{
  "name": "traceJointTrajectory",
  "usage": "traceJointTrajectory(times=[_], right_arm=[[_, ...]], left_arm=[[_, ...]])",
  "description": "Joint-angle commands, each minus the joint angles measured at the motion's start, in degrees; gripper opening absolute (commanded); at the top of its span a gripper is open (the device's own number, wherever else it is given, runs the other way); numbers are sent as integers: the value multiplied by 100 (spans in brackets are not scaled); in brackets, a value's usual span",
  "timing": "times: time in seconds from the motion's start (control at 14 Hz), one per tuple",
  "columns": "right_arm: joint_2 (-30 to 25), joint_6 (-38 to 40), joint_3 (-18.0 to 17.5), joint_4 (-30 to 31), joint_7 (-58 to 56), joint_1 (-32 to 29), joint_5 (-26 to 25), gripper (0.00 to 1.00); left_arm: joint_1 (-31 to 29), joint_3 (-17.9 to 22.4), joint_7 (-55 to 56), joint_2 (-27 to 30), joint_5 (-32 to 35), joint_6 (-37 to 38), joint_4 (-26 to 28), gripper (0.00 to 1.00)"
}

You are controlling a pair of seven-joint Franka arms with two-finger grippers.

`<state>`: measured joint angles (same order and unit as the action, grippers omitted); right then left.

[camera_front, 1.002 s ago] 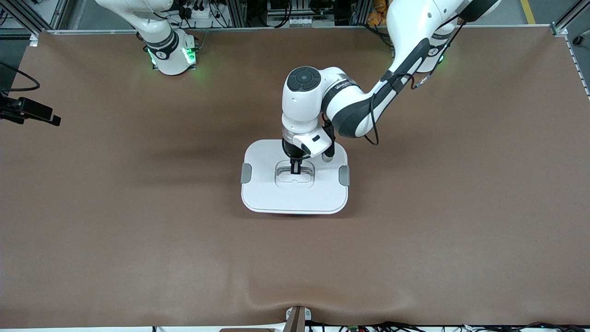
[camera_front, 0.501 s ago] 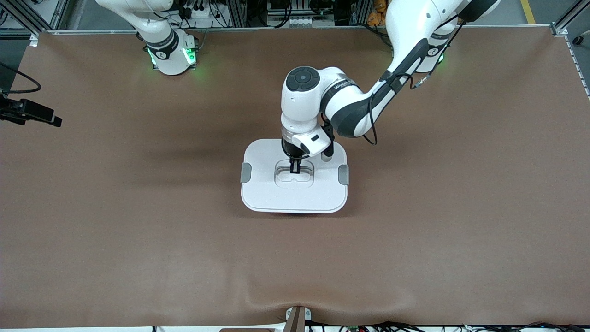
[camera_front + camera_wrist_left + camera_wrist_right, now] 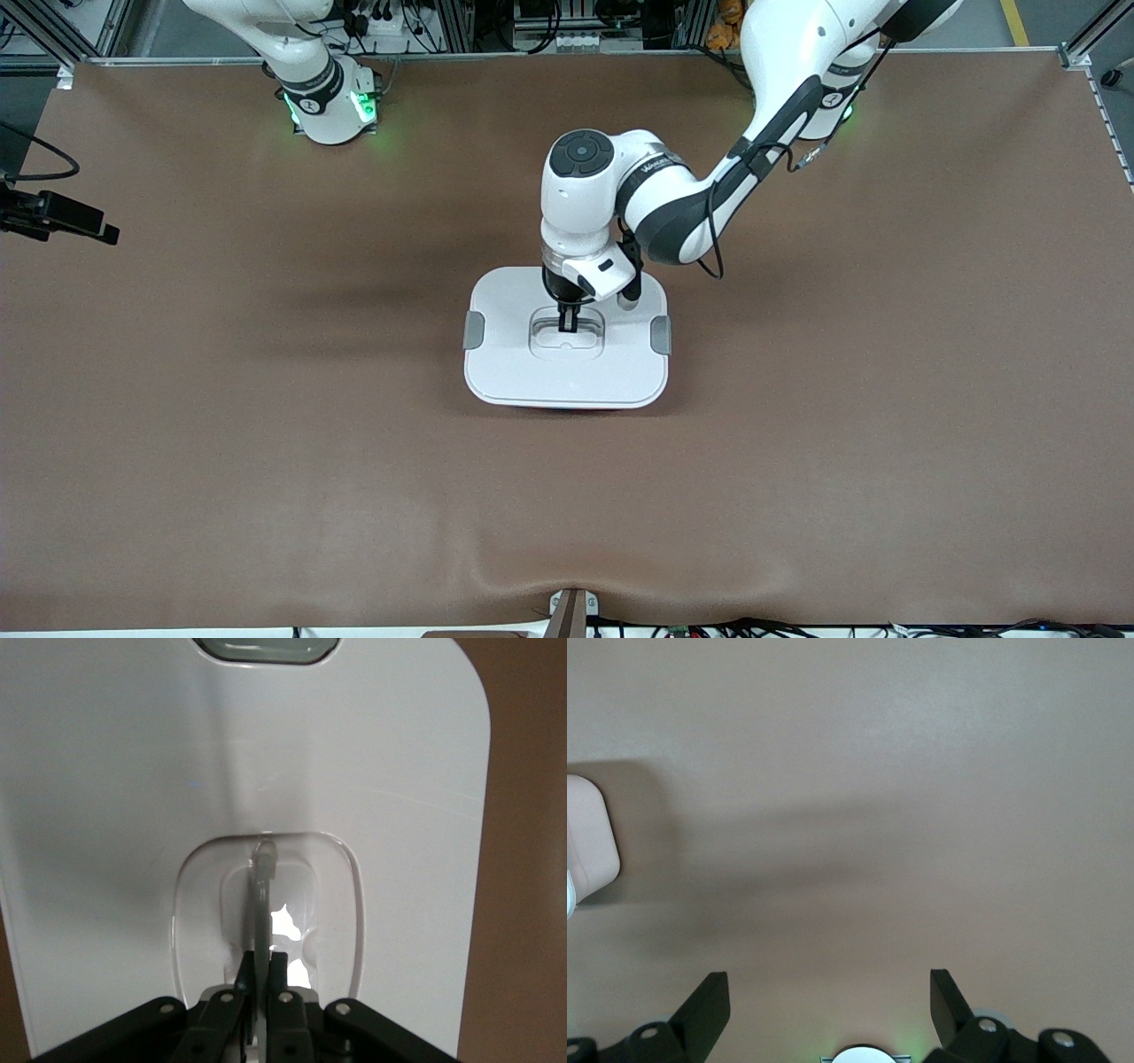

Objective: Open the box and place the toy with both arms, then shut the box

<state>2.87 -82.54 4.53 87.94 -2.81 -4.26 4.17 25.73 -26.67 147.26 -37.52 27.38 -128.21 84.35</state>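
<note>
I see the box (image 3: 567, 350) sitting near the middle of the tabletop (image 3: 221, 399), lid (image 3: 514, 363) on, its long axis running from the right arm's end of the tabletop toward the left arm's end. A grey clip (image 3: 474, 330) sits on each short side, and the recessed handle (image 3: 567, 335) lies along that same long axis in the lid's centre.

I can make out only a thin pink-red sliver of the tub under the lid's near edge; the rest is covered by the lid. The toy shows in none of my views. The left arm's wrist hides part of the lid's edge farthest from the front camera.

The left gripper (image 3: 567, 326) is down in the handle recess, its fingers clenched tight on the thin handle bar (image 3: 261, 904), which the left wrist view shows running up from between them.

The right arm waits; its gripper (image 3: 829, 1001) hangs over bare tabletop with fingers spread wide, grasping nothing, a corner of the box (image 3: 589, 837) showing at the frame's edge.
</note>
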Motion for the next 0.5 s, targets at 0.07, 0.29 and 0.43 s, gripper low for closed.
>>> traceJointTrajectory(times=[0.07, 0.29, 0.43], right_arm=[[65, 45, -84, -146, -27, -101, -101, 100], [65, 53, -84, -146, -27, -110, -101, 100], [65, 53, -84, -146, -27, -110, -101, 100]], left_arm=[[-24, 22, 49, 78, 154, -3, 125, 100], [-42, 13, -65, 323, 119, 146, 108, 100], [-68, 4, -170, 490, 66, 305, 99, 100]])
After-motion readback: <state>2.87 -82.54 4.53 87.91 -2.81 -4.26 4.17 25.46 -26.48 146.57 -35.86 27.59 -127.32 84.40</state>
